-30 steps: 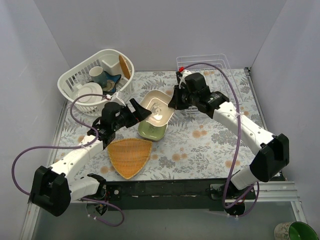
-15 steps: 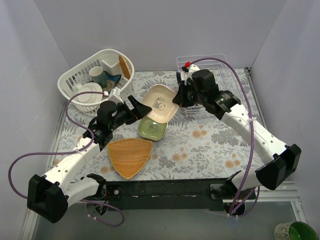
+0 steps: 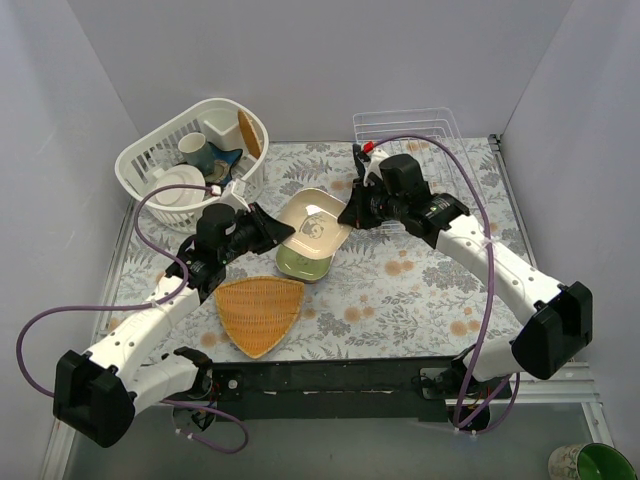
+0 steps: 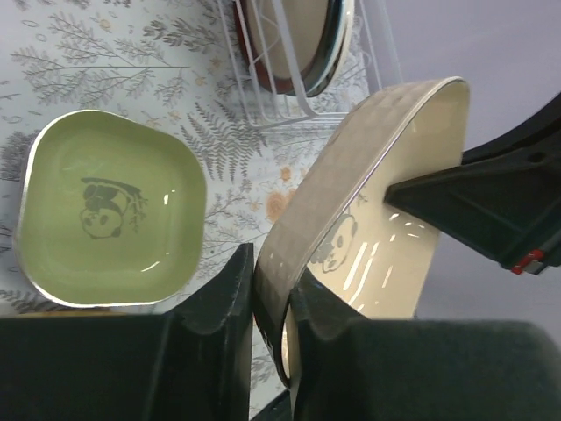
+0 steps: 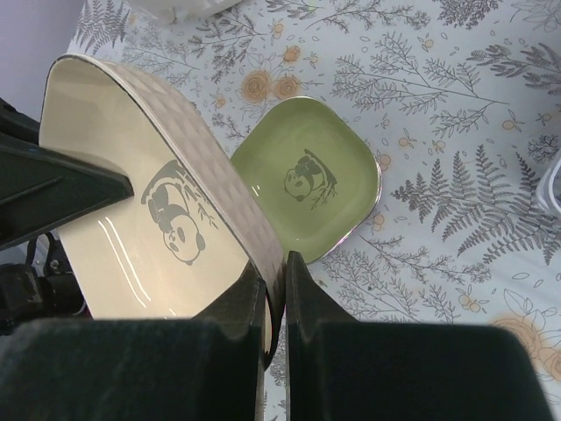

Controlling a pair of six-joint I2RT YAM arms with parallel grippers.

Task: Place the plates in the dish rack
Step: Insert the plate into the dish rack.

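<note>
A cream rounded-square dish with a panda (image 3: 312, 220) hangs tilted above the table, held from both sides. My left gripper (image 3: 283, 233) is shut on its left rim, one jaw on each side of the rim (image 4: 273, 294). On the opposite rim my right gripper (image 3: 349, 212) is shut too, pinching the edge (image 5: 274, 285). Below lies a pale green panda dish (image 3: 304, 262) (image 4: 110, 206) (image 5: 307, 189) flat on the cloth. The white wire dish rack (image 3: 405, 125) stands at the back right; the left wrist view shows round plates (image 4: 302, 39) standing upright in it.
An orange woven triangular tray (image 3: 258, 312) lies in front of the green dish. A white slotted oval basket (image 3: 150, 150) with cups and a white plate sits at the back left. Grey walls close in on three sides.
My left gripper has moved up to the cream dish and shut on its left rim. The right arm has brought the dish a little towards the left gripper.
</note>
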